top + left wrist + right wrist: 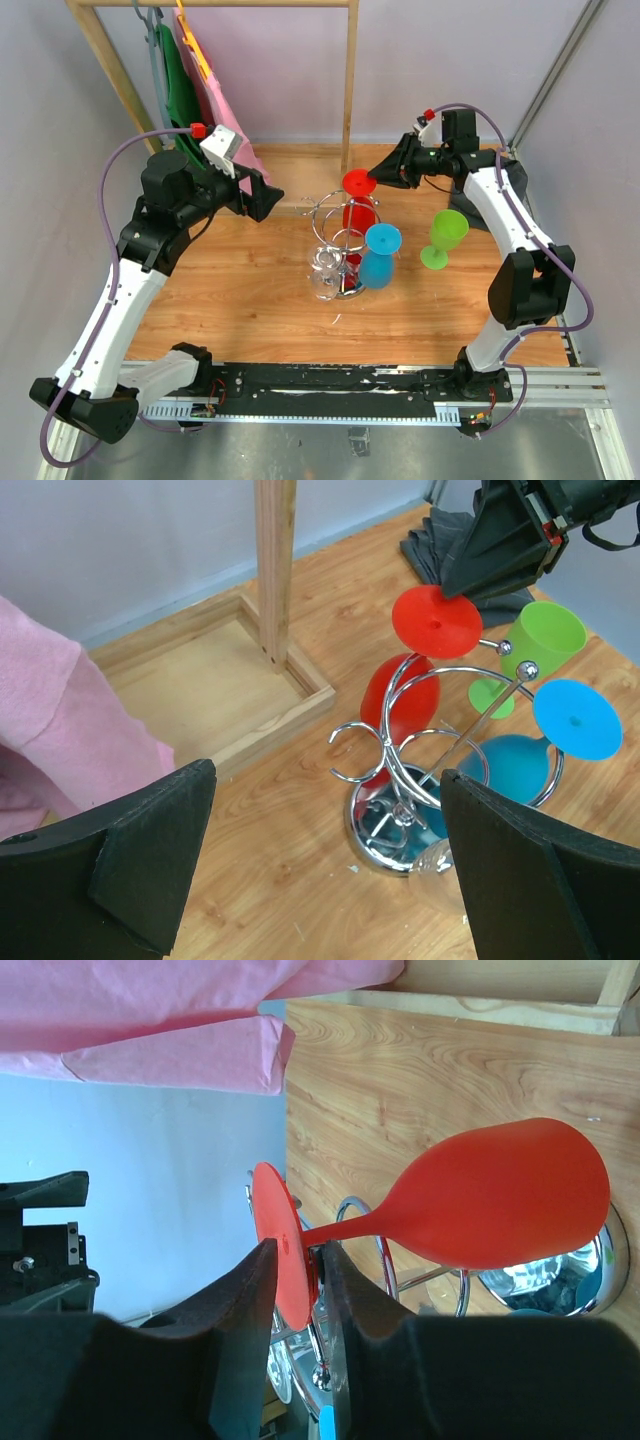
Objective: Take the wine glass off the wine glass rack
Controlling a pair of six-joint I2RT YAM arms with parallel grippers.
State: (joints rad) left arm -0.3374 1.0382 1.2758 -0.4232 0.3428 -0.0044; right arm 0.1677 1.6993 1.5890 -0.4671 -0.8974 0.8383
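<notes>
Chrome wire catches the light in the middle of the counter (230, 300), where the wine glass rack (338, 232) stands on its round shiny base, loop arms curling off the central post. Three glasses hang from it bowl-down.

The red wine glass (500, 1205) is on the far side, its stem through a loop and its flat foot uppermost. The right gripper (295, 1275) is slightly open around that foot, one finger on each side of the red disc near its rim. The glass is on the rack, its bowl hanging above the base.

A blue glass (380, 255) hangs on the right side of the rack, and a clear glass (323, 275) hangs on the near-left side, low by the base. A green glass (445, 238) stands upright on the counter, apart from the rack and to its right.

The left gripper (325, 775) hovers to the left of the rack, released, jaws spread wide and holding nothing.

At the back, a wooden clothes rail (349, 90) rises from the counter, with pink cloth (225, 125) and a green garment (175, 85) draped at its left end.
</notes>
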